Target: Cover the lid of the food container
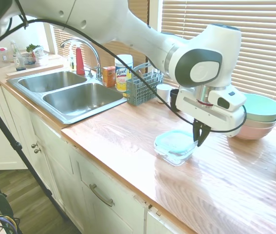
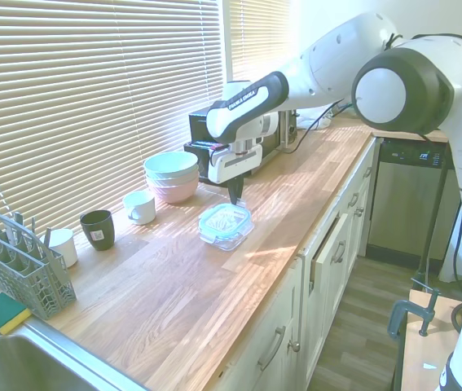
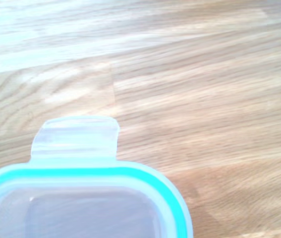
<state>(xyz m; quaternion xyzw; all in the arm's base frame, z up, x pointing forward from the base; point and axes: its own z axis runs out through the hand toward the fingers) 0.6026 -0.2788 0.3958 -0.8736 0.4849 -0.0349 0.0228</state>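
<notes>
A: Nearest the front edge of the wooden tabletop (image 1: 128,131), what do you make out?

B: The flat rounded-square clear plastic lid with the teal rim seal (image 1: 176,141) lies on top of the small shallow clear glass food container (image 1: 173,153), about mid-tabletop. In the wrist view the lid (image 3: 81,198) shows one clear snap tab (image 3: 76,139) sticking outward, so I judge it laid on, not clipped.

A: So the covering is largely done?

B: I'd say so; the lid looks seated squarely. Pressing the tabs may remain.

A: And the jaws?

B: The gripper (image 1: 200,135) sits at the lid's 3 o'clock edge in the first exterior view, fingers drawn to a narrow gap. Whether they pinch the rim or merely touch it, I cannot tell.

A: Farther back?

B: At 2 o'clock from the container, the stacked pastel bowls (image 1: 259,117); at 11 o'clock, the grey cutlery caddy (image 1: 143,87) and the steel sink (image 1: 64,92).
</notes>
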